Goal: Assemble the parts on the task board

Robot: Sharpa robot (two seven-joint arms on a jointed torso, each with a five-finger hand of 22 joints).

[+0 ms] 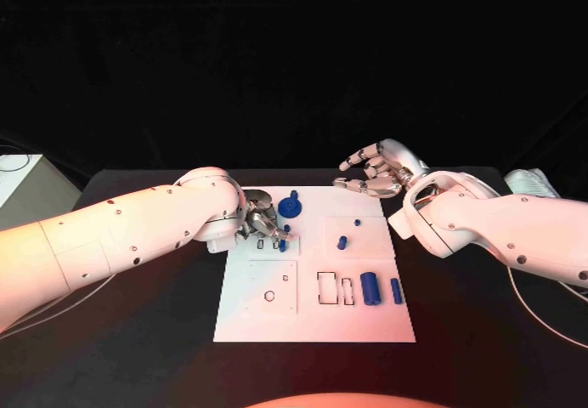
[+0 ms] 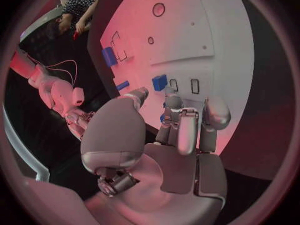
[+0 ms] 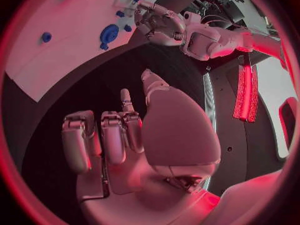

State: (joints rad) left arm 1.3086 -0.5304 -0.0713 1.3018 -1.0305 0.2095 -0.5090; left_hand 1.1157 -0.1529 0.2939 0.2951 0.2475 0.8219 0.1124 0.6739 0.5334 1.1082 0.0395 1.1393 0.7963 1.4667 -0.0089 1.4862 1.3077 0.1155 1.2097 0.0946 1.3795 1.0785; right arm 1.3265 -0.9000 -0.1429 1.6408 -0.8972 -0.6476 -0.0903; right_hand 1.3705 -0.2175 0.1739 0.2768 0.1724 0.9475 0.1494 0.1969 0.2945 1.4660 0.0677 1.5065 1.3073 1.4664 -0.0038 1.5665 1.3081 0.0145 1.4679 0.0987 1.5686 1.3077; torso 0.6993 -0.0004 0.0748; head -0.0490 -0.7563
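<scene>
The white task board (image 1: 316,293) lies in the middle of the black table (image 1: 147,340), its long axis running near to far. The left hand (image 1: 260,219) is over the board's far left part, fingers curled downward just beside a small blue part (image 1: 283,245) by the slots there; whether it actually grips anything cannot be told. Just to the right of that hand, a round blue disc part (image 1: 291,205) lies at the board's far edge. Two small blue parts (image 1: 343,242) sit near the board's middle right. In the near right area a blue cylinder (image 1: 371,290) and a slimmer blue bar (image 1: 397,290) lie side by side, both with long axes pointing near to far. The right hand (image 1: 374,170) hovers beyond the board's far right corner, fingers apart and loosely curled, holding nothing.
</scene>
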